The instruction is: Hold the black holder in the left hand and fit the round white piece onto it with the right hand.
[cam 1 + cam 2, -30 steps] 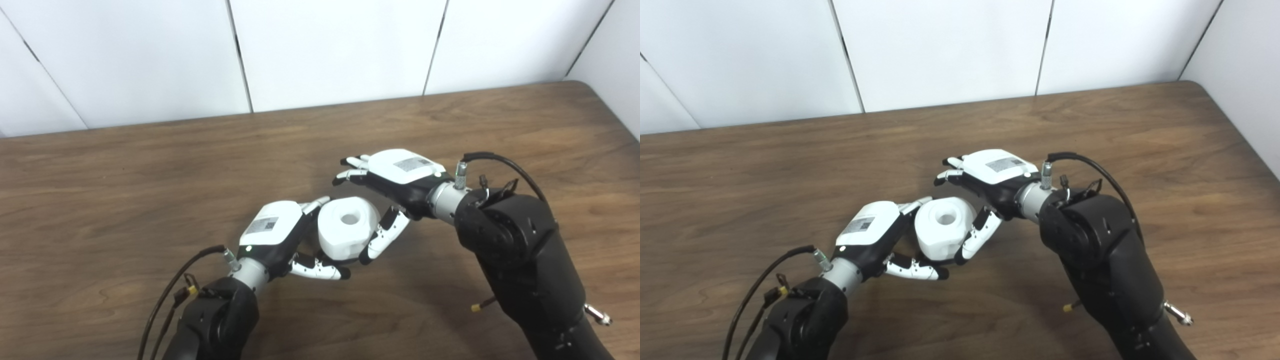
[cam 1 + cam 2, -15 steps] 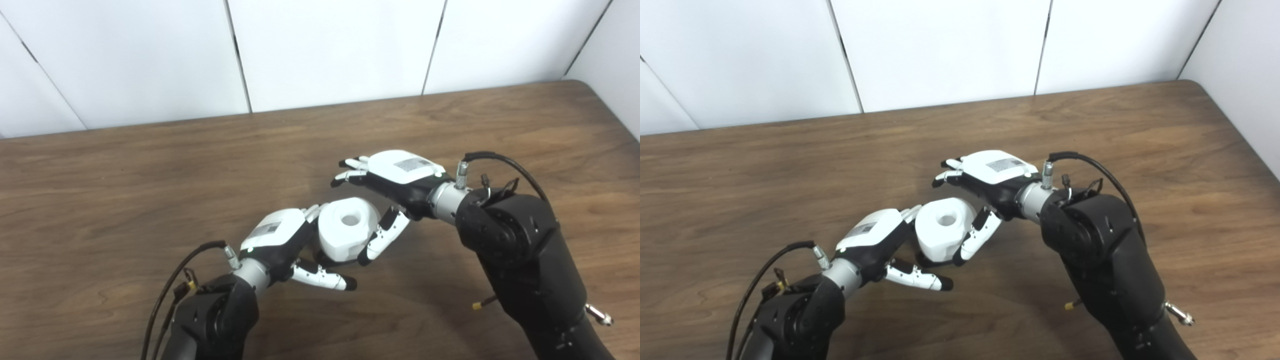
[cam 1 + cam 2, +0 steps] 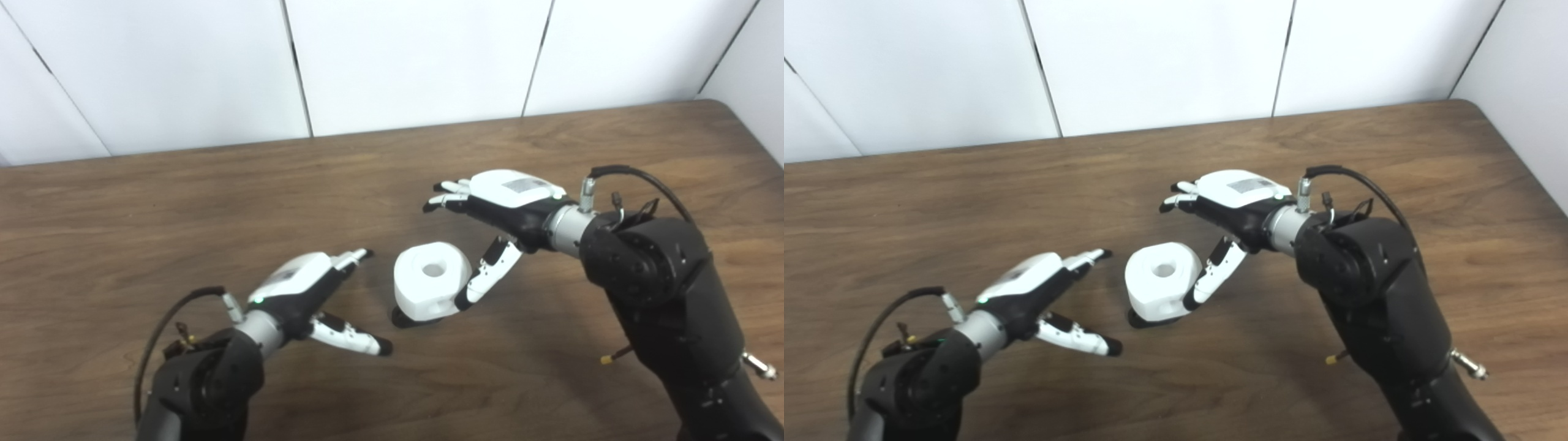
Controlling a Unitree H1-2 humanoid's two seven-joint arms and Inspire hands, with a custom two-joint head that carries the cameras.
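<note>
Left eye view: one round white piece (image 3: 432,280) sits on one black holder (image 3: 404,318), whose dark base shows beneath it on the wooden table (image 3: 184,214). My left hand (image 3: 303,285) is spread wide and holds nothing, just left of the piece and apart from it. My right hand (image 3: 499,202) hangs open on the other side, holding nothing, its thumb (image 3: 490,275) right against the piece.

Lab-like test bench, bare wooden table (image 3: 184,202), plain white wall panels (image 3: 404,55)
</note>
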